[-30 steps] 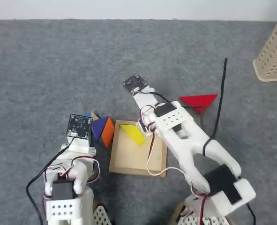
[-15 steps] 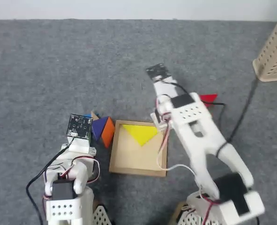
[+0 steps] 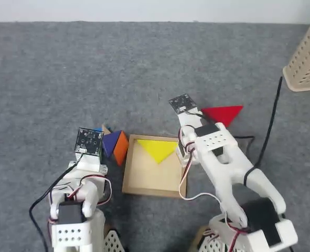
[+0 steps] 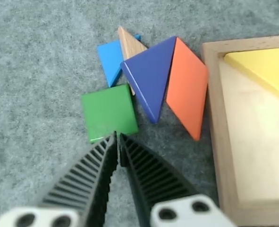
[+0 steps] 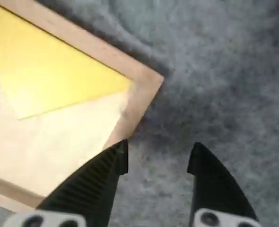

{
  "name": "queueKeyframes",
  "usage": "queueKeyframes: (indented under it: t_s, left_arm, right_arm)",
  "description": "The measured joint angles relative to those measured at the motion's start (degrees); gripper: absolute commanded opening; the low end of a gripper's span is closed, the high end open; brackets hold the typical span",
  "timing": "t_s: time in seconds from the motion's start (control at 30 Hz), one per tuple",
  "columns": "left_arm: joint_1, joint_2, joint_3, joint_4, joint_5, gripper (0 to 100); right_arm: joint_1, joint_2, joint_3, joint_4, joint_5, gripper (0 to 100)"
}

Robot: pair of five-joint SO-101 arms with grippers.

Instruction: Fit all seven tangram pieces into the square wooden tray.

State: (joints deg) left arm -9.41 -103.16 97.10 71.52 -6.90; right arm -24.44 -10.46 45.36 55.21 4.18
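The grey-carpeted bench [image 3: 60,68] gives soft footing, so any knock could slide the square wooden tray [image 3: 127,176], which lies between the two arms.

The right tool [image 5: 160,151] hangs just over the tray's far right corner, fingers spread and holding nothing. One finger sits over the rim, the other over the carpet outside it. If it drops from here it would probably strike the rim, skew the tray and jolt the yellow triangle [image 3: 157,148]. That triangle lies inside with its long edge against the far rim. If it rides up or creeps away from that rim, the later pieces are likely to jam.

The red triangle [image 3: 223,113] lies flat on the carpet beyond the tray's right side, with the arm's black cable close by. A reach toward it risks snagging the cable or pressing the piece into the pile.

On the tray's left side, the dark blue triangle [image 4: 151,78] touches the orange parallelogram [image 4: 186,90], so lifting one could drag the other.

The left tool [image 4: 116,138] is pressed together and empty, its tip just beside the green square [image 4: 109,112]. Advancing in that state would only shove the square.

The light blue triangle [image 4: 110,61] and the wood-coloured triangle [image 4: 130,43] seem to overlap, though I cannot tell which lies on top.
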Motion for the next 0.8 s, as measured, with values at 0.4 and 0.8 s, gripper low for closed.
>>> queueKeyframes:
  t_s: [0.4, 0.8]
  left_arm:
    - [-0.1, 0.0, 0.0, 0.0, 0.0, 1]
    - [0.0, 0.0, 0.0, 0.0, 0.0, 1]
  right_arm:
    - [-5.2, 3.1, 0.0, -1.4, -0.1, 19.1]
    - [4.1, 10.4, -5.6, -2.0, -4.0, 3.4]
